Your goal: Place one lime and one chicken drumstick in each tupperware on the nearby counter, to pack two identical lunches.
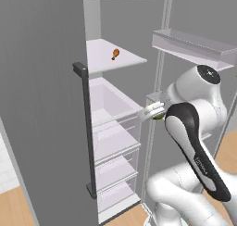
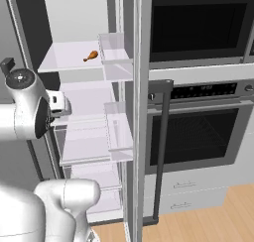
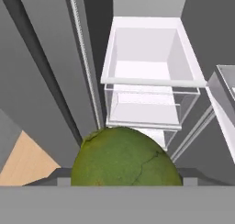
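Green lime point(image 3: 126, 158) was clamped in gripper point(image 1: 155, 111), fingers hidden | chicken drumstick point(image 1: 115, 54) lay mid upper fridge shelf point(image 1: 132, 59)

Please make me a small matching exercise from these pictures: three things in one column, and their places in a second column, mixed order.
Things:
1. lime
2. chicken drumstick
3. gripper

Places:
A. lying on the upper fridge shelf
B. in front of the open fridge, shut on a fruit
C. held between the fingers, close to the hand camera

Pairs: 1-C, 2-A, 3-B
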Tool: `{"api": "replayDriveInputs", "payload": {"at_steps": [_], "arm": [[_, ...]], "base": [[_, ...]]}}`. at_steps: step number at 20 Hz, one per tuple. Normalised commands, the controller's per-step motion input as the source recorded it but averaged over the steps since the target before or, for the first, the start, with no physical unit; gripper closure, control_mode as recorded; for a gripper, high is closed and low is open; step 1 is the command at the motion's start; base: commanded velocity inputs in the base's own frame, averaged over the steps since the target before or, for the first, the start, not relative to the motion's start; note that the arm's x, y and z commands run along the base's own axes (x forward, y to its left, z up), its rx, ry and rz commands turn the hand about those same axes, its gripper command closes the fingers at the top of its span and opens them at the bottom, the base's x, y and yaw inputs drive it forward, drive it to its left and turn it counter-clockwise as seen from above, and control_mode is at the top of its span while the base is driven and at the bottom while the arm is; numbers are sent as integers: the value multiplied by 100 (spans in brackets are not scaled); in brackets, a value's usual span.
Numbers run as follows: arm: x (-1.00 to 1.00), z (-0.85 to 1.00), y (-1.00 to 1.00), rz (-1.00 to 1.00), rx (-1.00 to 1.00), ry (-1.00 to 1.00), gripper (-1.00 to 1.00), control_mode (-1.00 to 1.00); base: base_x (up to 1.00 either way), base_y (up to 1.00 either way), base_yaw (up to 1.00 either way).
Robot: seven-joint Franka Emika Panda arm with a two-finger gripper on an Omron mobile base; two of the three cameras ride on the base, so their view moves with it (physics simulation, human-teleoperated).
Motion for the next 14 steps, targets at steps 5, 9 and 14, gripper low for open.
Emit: {"api": "replayDriveInputs", "payload": {"at_steps": [5,9,14], "arm": [[-12,-1,0,0,-2,0,100,100],[0,0,0,0,0,0,100,100],[0,0,0,0,0,0,100,100]], "base": [[-80,-4,0],[-100,-13,-7],[-90,-36,-59]]}}
